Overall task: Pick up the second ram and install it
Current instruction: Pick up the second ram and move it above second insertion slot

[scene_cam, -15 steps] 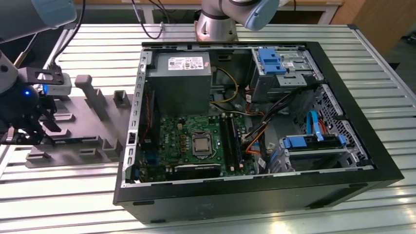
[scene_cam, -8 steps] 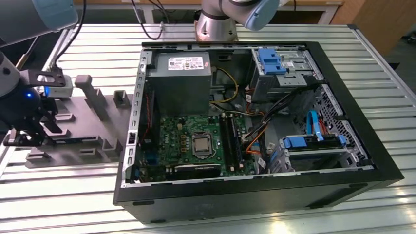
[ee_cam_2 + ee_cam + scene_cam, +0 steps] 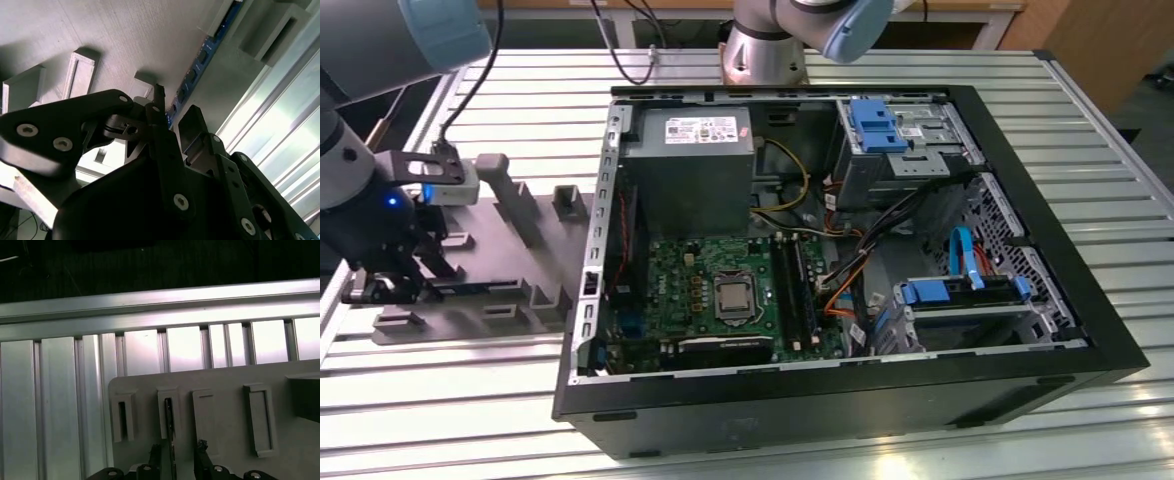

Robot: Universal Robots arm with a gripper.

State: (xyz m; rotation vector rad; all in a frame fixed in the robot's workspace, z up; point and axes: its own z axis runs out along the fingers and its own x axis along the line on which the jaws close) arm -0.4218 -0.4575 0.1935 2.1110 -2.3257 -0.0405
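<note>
1. The hand (image 3: 380,288) sits low over the grey fixture plate (image 3: 500,300), way over on the exterior view's left. The plate lies flat on the slatted metal table (image 3: 854,60).
2. The memory stick (image 3: 169,422) stands on its edge in one of the raised slots on that plate. In the first wrist view you're looking down its thin top edge.
3. The second wrist view catches the stick (image 3: 202,57) more from the side. It's a bluish board with a row of dark chips, and it runs along the plate (image 3: 125,40) straight into the gap between the fingers.
4. The hand (image 3: 177,450) looks released to me. It has one finger on each side of the stick. One finger is close to it, and the other finger (image 3: 201,449) has a visible gap, so nothing is clamped.
5. It's the same story in the second wrist view. The hand (image 3: 174,107) straddles the near end of the stick.
6. The open computer case (image 3: 854,410) lies just beside the plate, on the exterior view's right of it.
7. Inside the case you can see the green motherboard (image 3: 707,270). Its long black memory sockets (image 3: 794,290) are well apart from the hand and the stick.
</note>
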